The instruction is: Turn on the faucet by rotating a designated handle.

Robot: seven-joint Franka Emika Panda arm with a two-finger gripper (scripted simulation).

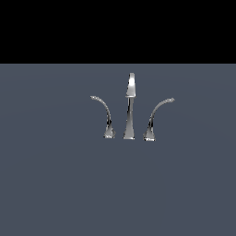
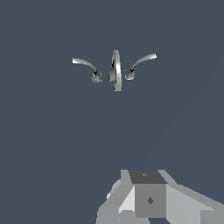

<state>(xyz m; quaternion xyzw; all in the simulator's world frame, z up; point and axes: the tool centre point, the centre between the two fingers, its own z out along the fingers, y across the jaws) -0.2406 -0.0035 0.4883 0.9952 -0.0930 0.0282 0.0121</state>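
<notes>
Chrome faucet [image 1: 130, 108] stood on the grey surface [image 1: 55, 184] in the exterior view, its handle [image 1: 103, 113] arcing toward that view's left, beside the central spout [image 1: 130, 99]. In the wrist view, the gripper [image 2: 148, 199] sat well apart from the faucet [image 2: 115, 70] and handle [image 2: 86, 65]; its finger state could not be determined.

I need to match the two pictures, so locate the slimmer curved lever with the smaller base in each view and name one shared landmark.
Exterior view: the handle stands on the exterior view's left of the faucet set, its thin tip arcing outward, away from the centre.
Wrist view: the handle shows far beyond the gripper, beside the central piece.
Shared landmark: the tall straight spout, standing between the two levers in both views.
</notes>
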